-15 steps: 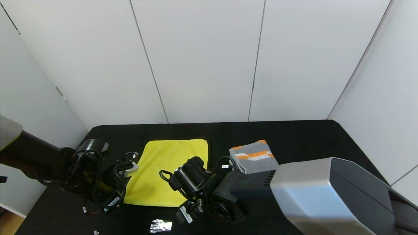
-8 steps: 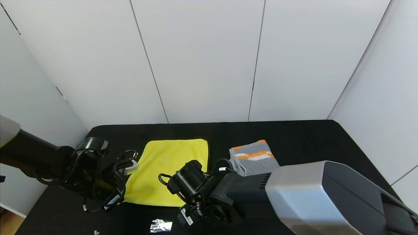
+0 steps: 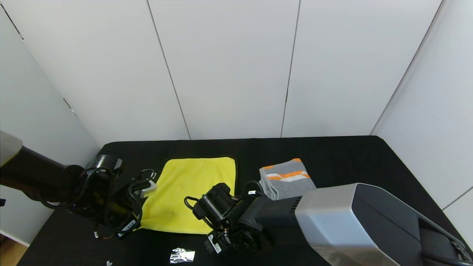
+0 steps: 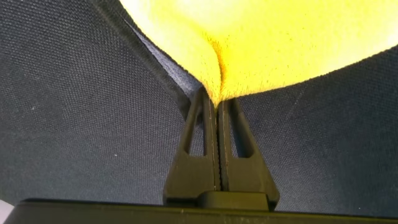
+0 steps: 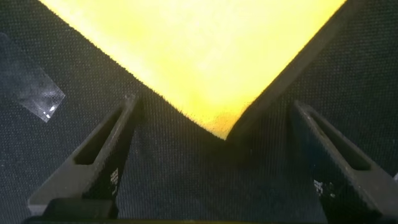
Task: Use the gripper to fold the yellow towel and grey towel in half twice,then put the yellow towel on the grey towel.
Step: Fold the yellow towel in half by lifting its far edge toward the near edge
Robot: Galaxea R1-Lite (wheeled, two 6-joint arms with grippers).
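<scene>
Since a second ago the right gripper (image 5: 217, 152) has edged nearer, jaws wide around the flat yellow towel's (image 3: 188, 194) near corner on the surface (image 3: 347, 155), while the left gripper (image 4: 217, 112) pinches its other near corner.

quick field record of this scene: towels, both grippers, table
yellow towel: spread flat, near corners at the grippers
grey towel: folded, apart, to the robot's right
left gripper: shut, pinching the yellow towel's edge
right gripper: fingers open, either side of a corner, no grip
table: black cloth; foil scrap at near edge
</scene>
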